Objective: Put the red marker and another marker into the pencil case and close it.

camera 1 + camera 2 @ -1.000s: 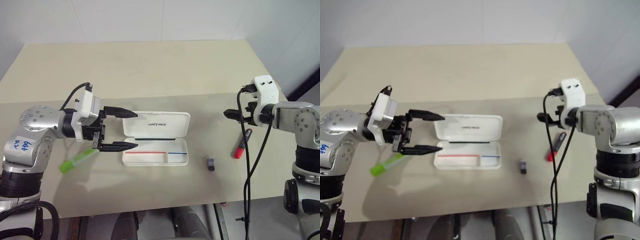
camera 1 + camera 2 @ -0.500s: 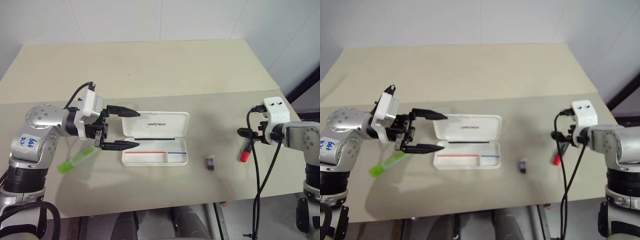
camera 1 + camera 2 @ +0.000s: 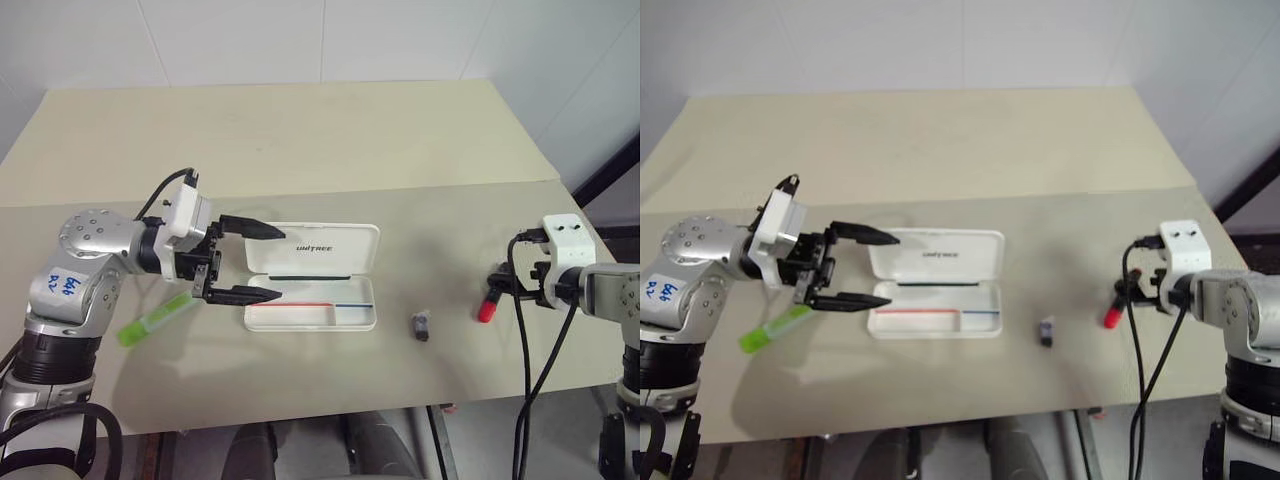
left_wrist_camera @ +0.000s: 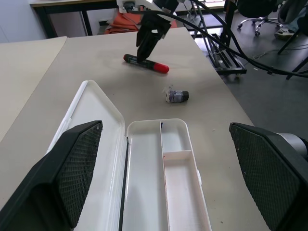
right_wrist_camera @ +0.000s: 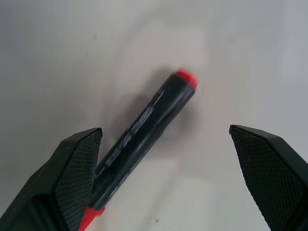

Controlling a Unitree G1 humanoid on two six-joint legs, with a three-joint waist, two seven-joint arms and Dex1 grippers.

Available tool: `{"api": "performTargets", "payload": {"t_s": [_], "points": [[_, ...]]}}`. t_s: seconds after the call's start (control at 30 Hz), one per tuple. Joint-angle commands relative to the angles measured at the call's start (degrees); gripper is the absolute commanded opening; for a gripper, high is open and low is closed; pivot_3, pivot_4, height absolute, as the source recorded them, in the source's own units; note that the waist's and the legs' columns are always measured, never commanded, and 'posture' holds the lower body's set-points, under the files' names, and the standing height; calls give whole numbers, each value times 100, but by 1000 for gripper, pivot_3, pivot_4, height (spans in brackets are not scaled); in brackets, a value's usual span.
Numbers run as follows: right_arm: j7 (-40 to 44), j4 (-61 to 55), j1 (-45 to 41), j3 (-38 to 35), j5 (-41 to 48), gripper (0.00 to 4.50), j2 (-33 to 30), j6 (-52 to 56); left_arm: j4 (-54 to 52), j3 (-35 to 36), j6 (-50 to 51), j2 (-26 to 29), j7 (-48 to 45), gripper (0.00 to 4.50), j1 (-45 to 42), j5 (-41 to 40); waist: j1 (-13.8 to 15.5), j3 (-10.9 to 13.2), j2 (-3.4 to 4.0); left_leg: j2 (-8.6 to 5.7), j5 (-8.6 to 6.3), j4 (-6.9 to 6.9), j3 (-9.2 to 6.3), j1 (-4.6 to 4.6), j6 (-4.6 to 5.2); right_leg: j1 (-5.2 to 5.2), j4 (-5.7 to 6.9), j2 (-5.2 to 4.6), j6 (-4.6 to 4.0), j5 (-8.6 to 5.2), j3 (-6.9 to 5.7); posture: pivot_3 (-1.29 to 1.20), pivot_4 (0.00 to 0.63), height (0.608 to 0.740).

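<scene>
Two sets of fingers spread wide, holding nothing. Left gripper [image 3: 247, 261] level beside the open case [image 3: 312, 290] at mid-table [image 3: 300, 140]. Right gripper [image 4: 147, 43] directly over the red marker [image 5: 139, 144], lying flat, untouched. Green highlighter [image 3: 156, 319] under the left arm.

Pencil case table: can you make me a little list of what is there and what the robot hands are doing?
pencil case: open, lid flat on the table, tray empty
red marker: lying on the table, right of the case
green highlighter: lying on the table, left of the case
small dark grey object: between case and red marker
left gripper: open, holding nothing, at the case's left end
right gripper: open, holding nothing, right above the red marker
table: beige
</scene>
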Motion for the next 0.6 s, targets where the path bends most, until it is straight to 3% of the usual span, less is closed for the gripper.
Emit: {"api": "performTargets", "payload": {"t_s": [0.03,0.1,0.2,0.5,0.6], "points": [[-115,-200,114,-286,84,4500,99,28,-52,86,-58,53,-23,4484,-138,6,-2,0,0,0,0,0,0,0,0,0,0,0,0,0,0,0,150,740],[-171,-276,192,-330,232,4500,202,28,-52,93,-60,63,-25,4484,-137,10,-5,0,0,0,0,2,1,0,0,0,1,0,2,1,1,0,150,740],[-321,-415,311,-354,502,3873,352,28,-41,106,-74,79,-30,4500,-126,22,-7,0,0,0,1,1,0,2,1,1,3,1,2,1,1,0,150,740],[-728,-352,259,-364,963,747,372,28,-52,133,-85,96,-13,4500,-96,35,-3,0,0,0,1,5,-2,2,1,4,4,1,3,2,1,0,150,740],[-702,-172,130,-311,935,595,254,28,-54,134,-87,98,-13,4500,-100,34,-9,0,0,0,1,7,0,2,1,4,4,1,5,4,3,0,150,740]]}}
